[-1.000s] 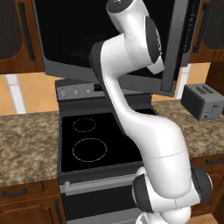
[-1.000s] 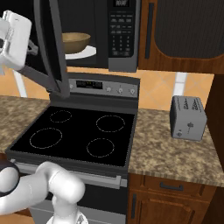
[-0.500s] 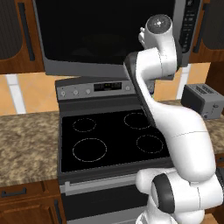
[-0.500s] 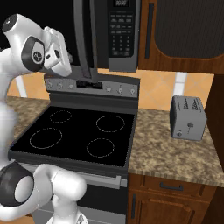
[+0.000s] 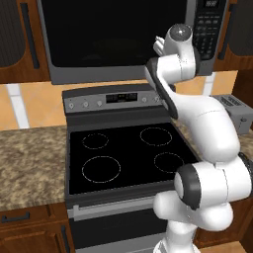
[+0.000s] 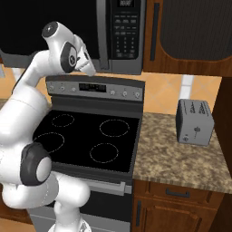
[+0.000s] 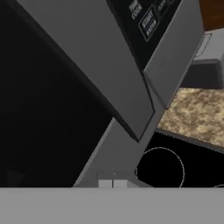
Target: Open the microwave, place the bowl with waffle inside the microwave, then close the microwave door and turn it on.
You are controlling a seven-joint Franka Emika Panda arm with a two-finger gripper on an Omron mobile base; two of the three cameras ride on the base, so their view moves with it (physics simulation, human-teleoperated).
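Observation:
The microwave (image 5: pixel 123 75) hangs above the stove, and the microwave door (image 5: pixel 113 34) lies flat against its front, dark glass facing out. The bowl and the waffle are hidden behind it. My gripper (image 5: pixel 159 47) is raised close to the door's right edge, just left of the keypad panel (image 5: pixel 207 29). In the right base view my gripper (image 6: pixel 88 68) sits just left of the door's handle bar (image 6: pixel 103 31). The hand view looks closely along the dark glass (image 7: pixel 43 109), the grey handle bar (image 7: pixel 118 87) and the keypad (image 7: pixel 148 22). My fingers are not clearly visible.
Below is a black-topped stove (image 5: pixel 128 153) with a control strip (image 5: pixel 118 99). A small grey toaster (image 6: pixel 195 121) stands on the speckled counter (image 6: pixel 176 158) to the right. Dark wooden cabinets (image 6: pixel 190 31) flank the microwave.
The microwave door has swung from wide open to shut, hiding the bowl. My arm swept rightward with it and now rests by the handle edge.

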